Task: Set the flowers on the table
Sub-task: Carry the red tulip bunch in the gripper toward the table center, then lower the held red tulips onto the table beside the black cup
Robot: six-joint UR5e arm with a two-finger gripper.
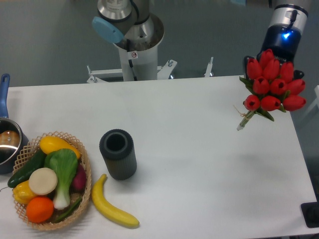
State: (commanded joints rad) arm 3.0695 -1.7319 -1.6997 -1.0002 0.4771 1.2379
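The flowers (273, 88) are a bunch of red tulip buds with green leaves and a short bound stem that points down and left. They hang above the right side of the white table (199, 134), near its far right corner. My gripper (273, 68) comes down from the top right, with a blue-lit wrist above it. It is shut on the flowers, and the buds hide most of the fingers. Only dark finger parts show at either side of the bunch. The stem tip hangs well clear of the tabletop.
A dark ribbed cylinder (118, 153) stands left of centre. A banana (112, 206) lies in front of it. A wicker basket (79, 154) of vegetables and fruit sits at the front left, with a pot (7, 142) at the left edge. The robot base (134, 45) stands behind the table.
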